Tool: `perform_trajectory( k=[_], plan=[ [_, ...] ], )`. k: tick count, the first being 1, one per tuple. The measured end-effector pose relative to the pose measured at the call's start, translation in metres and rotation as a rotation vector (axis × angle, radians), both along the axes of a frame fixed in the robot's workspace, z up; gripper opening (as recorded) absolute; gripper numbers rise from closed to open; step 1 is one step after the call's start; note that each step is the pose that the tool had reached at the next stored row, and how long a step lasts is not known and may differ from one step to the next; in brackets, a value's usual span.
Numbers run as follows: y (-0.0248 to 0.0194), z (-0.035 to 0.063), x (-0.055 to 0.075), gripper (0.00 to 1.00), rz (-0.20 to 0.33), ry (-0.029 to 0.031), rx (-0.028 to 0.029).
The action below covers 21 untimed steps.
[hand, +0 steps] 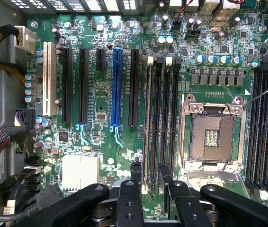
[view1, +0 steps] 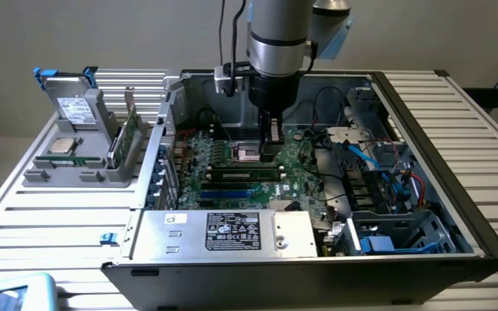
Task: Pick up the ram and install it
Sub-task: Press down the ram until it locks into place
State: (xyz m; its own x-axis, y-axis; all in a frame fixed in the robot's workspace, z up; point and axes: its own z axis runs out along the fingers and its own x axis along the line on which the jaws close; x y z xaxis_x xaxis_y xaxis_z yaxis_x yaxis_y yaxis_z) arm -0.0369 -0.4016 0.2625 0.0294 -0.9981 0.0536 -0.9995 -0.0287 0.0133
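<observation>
The ram [hand: 147, 118] stands edge-on in the memory slot nearest the expansion slots, a thin pale-green strip beside the bare processor socket [hand: 212, 137]. From the exterior view it is a long dark-chipped stick [view1: 244, 171] seated across the motherboard. My gripper [hand: 150, 166] hovers just above one end of that slot. Its two black fingers [hand: 136, 172] stand apart on either side of the stick, without pressing it. The exterior view has the gripper [view1: 271, 139] reaching straight down into the open computer case, over the middle of the board.
Black empty memory slots [hand: 169, 113] lie next to the ram, with more past the socket [hand: 266, 127]. A grey fixture [view1: 80, 162] at the exterior view's left holds a drive, a processor chip and a green board [view1: 128, 139]. The power supply [view1: 227, 233] and cables [view1: 379, 162] crowd the case.
</observation>
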Motion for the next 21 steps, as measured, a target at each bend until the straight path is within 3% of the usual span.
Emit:
perform_trajectory(
  k=[7, 12, 13, 16, 17, 21],
  plan=[
    [0.0, 0.0, 0.0, 0.29, 0.0, 0.0, -0.0001],
    [0.0, 0.0, 0.0, 0.11, 0.0, 0.0001, -0.0003],
    [0.0, -0.0001, 0.0, 0.11, 0.0, 0.0001, -0.0024],
    [0.0008, -0.0017, 0.0, 0.11, 0.0, 0.0, -0.0273],
    [0.0013, -0.0024, 0.0001, 0.11, 0.0, 0.0001, -0.0328],
    [0.0017, -0.0088, 0.0037, 0.11, 0.0, -0.0001, -0.0337]
  ],
)
